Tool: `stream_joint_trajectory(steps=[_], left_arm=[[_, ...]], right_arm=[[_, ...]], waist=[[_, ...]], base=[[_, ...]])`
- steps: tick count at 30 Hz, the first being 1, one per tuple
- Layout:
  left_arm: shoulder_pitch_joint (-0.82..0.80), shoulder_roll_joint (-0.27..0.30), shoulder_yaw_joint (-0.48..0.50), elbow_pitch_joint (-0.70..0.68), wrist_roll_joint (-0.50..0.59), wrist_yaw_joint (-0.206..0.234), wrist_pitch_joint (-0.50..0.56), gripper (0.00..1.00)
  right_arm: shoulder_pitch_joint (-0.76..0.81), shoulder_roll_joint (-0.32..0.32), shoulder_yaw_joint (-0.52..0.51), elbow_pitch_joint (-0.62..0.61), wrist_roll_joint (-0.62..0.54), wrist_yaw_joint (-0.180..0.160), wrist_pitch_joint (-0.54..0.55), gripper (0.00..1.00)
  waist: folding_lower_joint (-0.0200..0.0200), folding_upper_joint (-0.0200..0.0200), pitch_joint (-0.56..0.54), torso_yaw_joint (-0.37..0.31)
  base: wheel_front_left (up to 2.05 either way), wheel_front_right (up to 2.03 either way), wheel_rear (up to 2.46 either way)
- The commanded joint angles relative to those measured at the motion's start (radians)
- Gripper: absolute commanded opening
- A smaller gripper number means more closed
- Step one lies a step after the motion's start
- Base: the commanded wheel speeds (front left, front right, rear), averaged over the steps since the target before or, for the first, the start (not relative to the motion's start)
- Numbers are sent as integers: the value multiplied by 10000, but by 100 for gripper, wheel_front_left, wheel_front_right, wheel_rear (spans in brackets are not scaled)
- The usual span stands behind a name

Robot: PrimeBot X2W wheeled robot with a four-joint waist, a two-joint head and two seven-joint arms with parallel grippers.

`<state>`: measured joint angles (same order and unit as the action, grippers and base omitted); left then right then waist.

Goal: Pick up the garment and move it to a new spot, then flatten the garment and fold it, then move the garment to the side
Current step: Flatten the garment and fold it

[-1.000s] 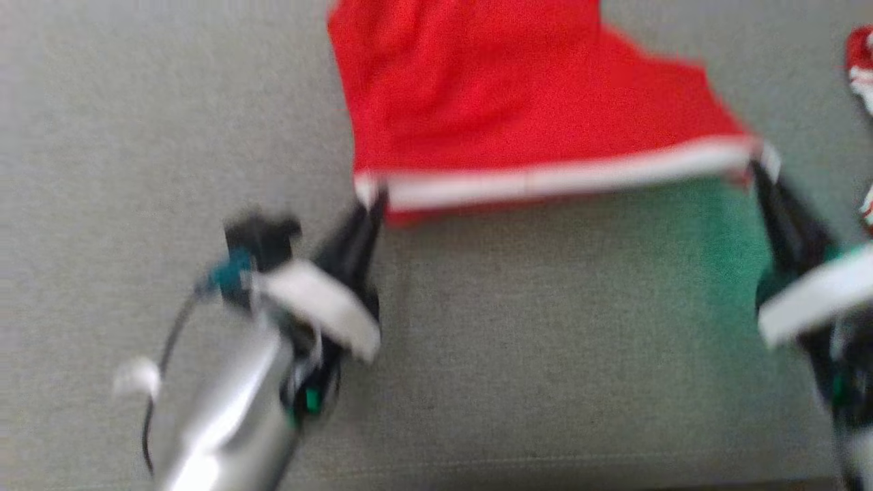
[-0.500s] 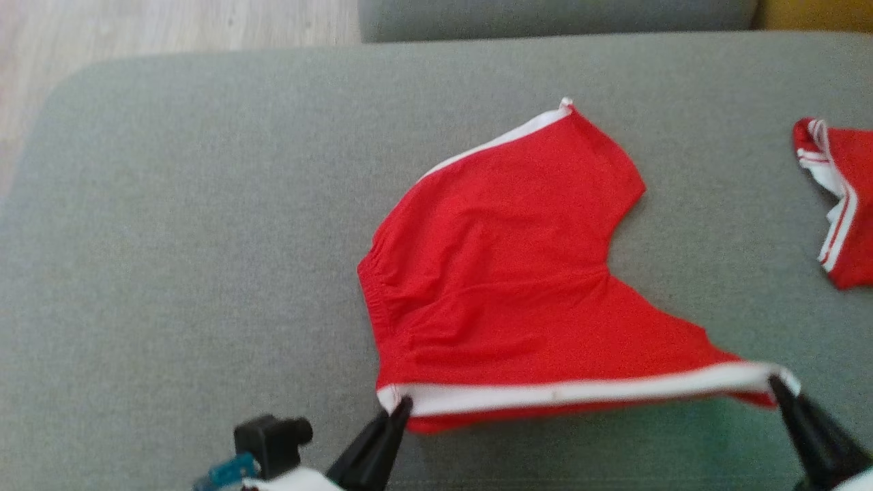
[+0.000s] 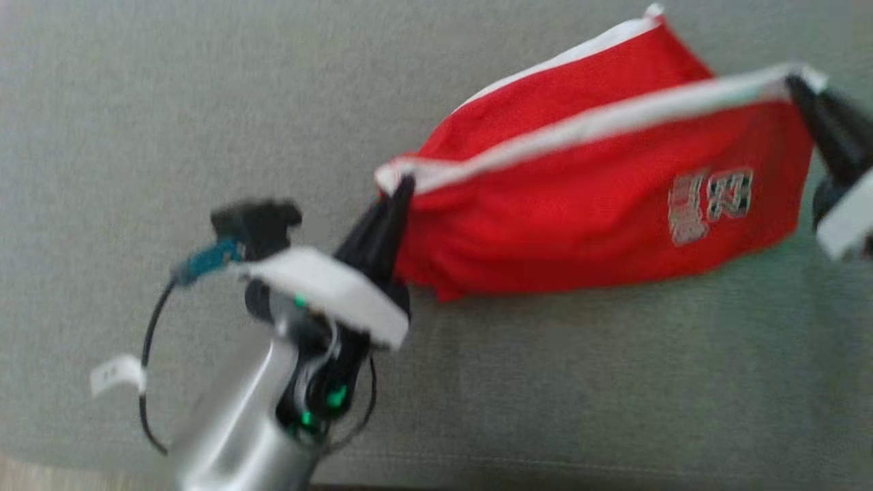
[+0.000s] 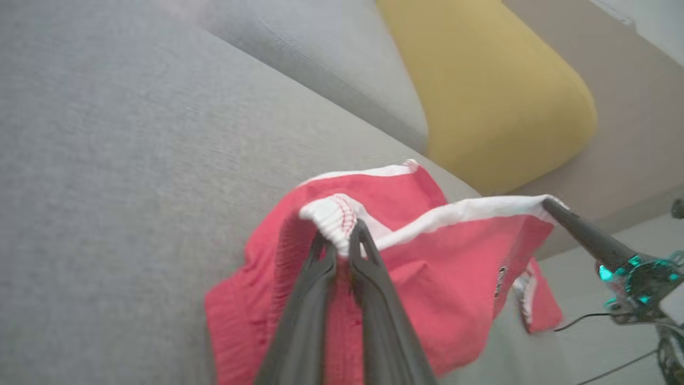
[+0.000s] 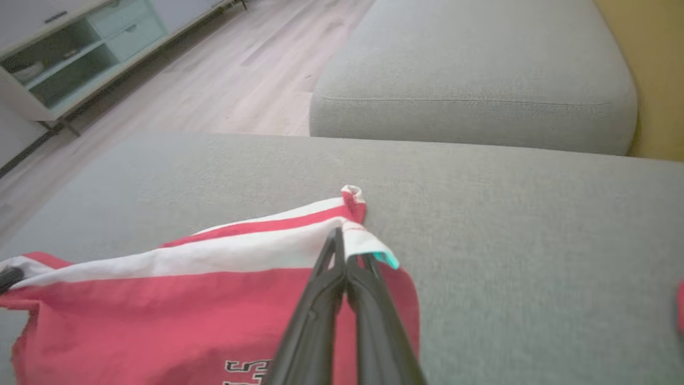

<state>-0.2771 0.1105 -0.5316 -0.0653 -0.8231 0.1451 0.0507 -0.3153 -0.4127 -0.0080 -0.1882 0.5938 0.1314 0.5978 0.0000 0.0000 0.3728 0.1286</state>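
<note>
The fold is in hand. The left gripper [image 3: 399, 198] is clamped on one corner of the white-banded edge of the red garment [image 3: 580, 204], and the right gripper [image 3: 799, 85] is pinched tight on the other corner, so the band is stretched between them. To do it well, hold both corners level and the band taut, carry them together over the far edge just beyond the fingertips, and lower before releasing, or the cloth may bunch. Both arms reach forward, fingers slanting inward. The cloth below the grippers sags onto the grey sofa cushion [image 3: 170, 102].
</note>
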Motion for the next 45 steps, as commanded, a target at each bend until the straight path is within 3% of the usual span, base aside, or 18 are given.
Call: stream_joint_trajectory(steps=[1, 9, 19, 20, 21, 22, 23, 28, 35, 38, 45], left_arm=[[-615, -9, 431, -33, 186, 108, -67, 0], [-2917, -463, -39, 2567, 598, 179, -231, 0], [-3724, -596, -723, 3883, 73, 63, -1042, 0], [-3745, -598, -807, 3902, -3, 73, -1095, 11], [-3762, -599, -903, 3901, -68, 78, -1145, 33], [-3765, -599, -998, 3892, -126, 83, -1189, 66], [-3759, -600, -1089, 3891, -146, 107, -1222, 100], [-3534, -568, -1346, 3662, 133, 416, -1578, 100], [-2806, -109, -1846, 2613, 1433, 1414, -2422, 100], [-2336, -16, -2208, 1953, 1965, 1842, -2627, 100], [-2083, 181, -2508, 1610, 2857, 2232, -2938, 100]], right_arm=[[-633, -324, 295, -68, 25, -7, 174, 0], [-3487, -900, 1743, 2339, -64, -7, 552, 0], [-4609, -1070, 2654, 4064, -51, -7, -530, 0], [-4665, -1063, 2667, 4127, -45, -7, -714, 0], [-4708, -1049, 2701, 4172, -28, -7, -907, 0], [-4731, -1025, 2712, 4229, 10, -7, -1077, 42], [-4734, -1032, 2733, 4279, 31, -7, -1202, 100], [-4490, -1250, 2797, 4298, 230, -7, -1281, 100], [-3731, -1818, 2778, 4429, 203, -7, -84, 100], [-3572, -1773, 2645, 4704, -189, -7, 537, 100], [-3595, -1435, 2742, 5084, -790, -7, 1343, 100]], waist=[[0, 0, 960, 567], [0, 0, 1694, 1174], [0, 0, 1636, 1354], [0, 0, 1638, 1348], [0, 0, 1634, 1337], [0, 0, 1622, 1323], [0, 0, 1602, 1312], [0, 0, 1410, 1233], [0, 0, 1121, 1346], [0, 0, 1130, 1545], [0, 0, 1155, 1838]], base=[[0, 0, 0], [0, 0, 0], [0, 0, 0], [0, 0, 0], [0, 0, 0], [0, 0, 0], [0, 0, 0], [0, 0, 0], [0, 0, 0], [0, 0, 0], [0, 0, 0]])
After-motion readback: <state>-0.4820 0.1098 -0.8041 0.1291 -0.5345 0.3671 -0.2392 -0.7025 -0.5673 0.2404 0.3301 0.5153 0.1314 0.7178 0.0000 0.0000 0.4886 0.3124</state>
